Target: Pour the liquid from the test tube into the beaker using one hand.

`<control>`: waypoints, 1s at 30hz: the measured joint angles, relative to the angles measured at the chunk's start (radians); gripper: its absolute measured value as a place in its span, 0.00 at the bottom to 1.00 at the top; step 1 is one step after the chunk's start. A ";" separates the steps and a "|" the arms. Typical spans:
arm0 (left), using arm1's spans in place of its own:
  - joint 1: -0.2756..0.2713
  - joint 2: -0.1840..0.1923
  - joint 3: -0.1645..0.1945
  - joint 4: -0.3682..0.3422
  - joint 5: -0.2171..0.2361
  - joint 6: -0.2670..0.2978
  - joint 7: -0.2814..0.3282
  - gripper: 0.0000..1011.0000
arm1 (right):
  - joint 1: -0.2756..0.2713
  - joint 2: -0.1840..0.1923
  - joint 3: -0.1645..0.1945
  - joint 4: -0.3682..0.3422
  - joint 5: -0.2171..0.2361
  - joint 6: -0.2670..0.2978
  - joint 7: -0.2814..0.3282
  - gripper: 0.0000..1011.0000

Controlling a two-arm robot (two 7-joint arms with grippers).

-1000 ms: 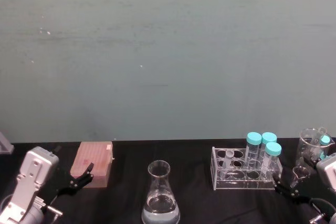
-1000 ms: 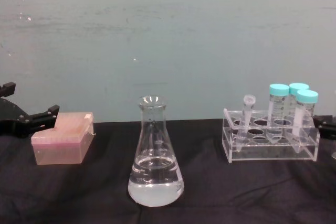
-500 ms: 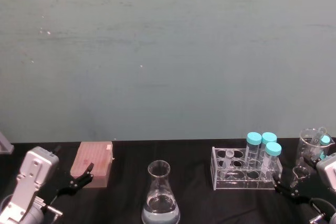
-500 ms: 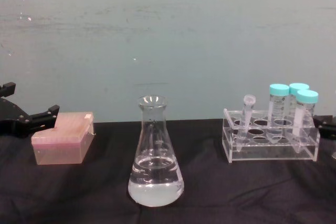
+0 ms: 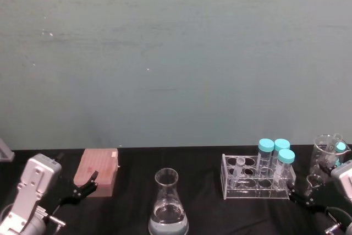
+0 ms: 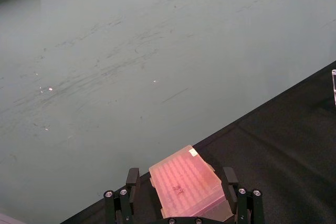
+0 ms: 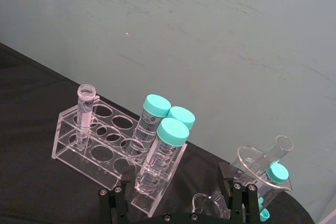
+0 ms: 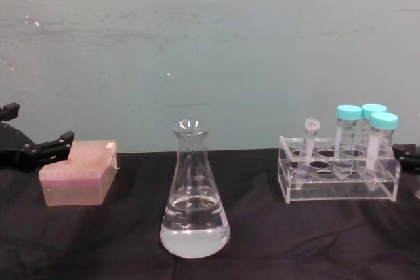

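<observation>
- Test tube (image 8: 308, 147): slim, clear, capless, with a flared rim. It stands in the left end of the clear rack (image 8: 338, 190), leaning a little. You cannot tell its fill level.
- Beaker (image 8: 194, 191): a tall clear conical flask with a wide base and a narrow flared neck. It stands upright on the black worktop (image 8: 98, 244), well apart from the rack and to its left.
- Liquid (image 8: 195, 234): clear and colourless, filling the wide bottom part of the beaker.
- Three teal-capped tubes (image 8: 367, 136) stand together at the right end of the rack.
- Left claw (image 6: 181, 176): fingers spread, holding nothing. It sits just beside the pink box (image 8: 77, 174) at the worktop's left.
- Right claw (image 7: 178, 190): fingers spread, holding nothing. It sits low at the right, near the rack's right end.
- The chest view gives you the liquid level side on, while the head view looks down into the beaker's mouth.
- The right wrist view gives you a small glass vessel (image 7: 262, 167) with a teal-capped item inside, just past the rack.
</observation>
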State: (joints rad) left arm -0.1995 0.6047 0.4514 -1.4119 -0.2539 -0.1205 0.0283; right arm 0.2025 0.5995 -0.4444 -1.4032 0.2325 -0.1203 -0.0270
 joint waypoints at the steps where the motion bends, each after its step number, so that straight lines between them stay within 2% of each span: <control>1: 0.000 0.000 0.000 0.000 0.000 0.000 0.000 0.99 | 0.000 0.000 0.000 0.000 0.000 0.000 0.000 0.99; 6: 0.000 0.000 0.000 0.000 0.000 0.000 0.000 0.99 | 0.002 -0.004 0.012 0.007 -0.025 -0.012 0.012 0.99; 16: 0.000 0.000 0.000 0.000 0.000 0.000 0.000 0.99 | -0.004 -0.011 0.029 -0.007 -0.044 -0.022 0.034 0.99; 30: 0.000 0.000 0.000 0.000 0.000 0.000 0.000 0.99 | 0.005 -0.025 0.036 -0.043 -0.061 -0.038 0.116 0.99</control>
State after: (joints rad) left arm -0.1995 0.6047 0.4514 -1.4120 -0.2539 -0.1205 0.0283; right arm 0.2079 0.5740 -0.4084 -1.4460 0.1712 -0.1578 0.0891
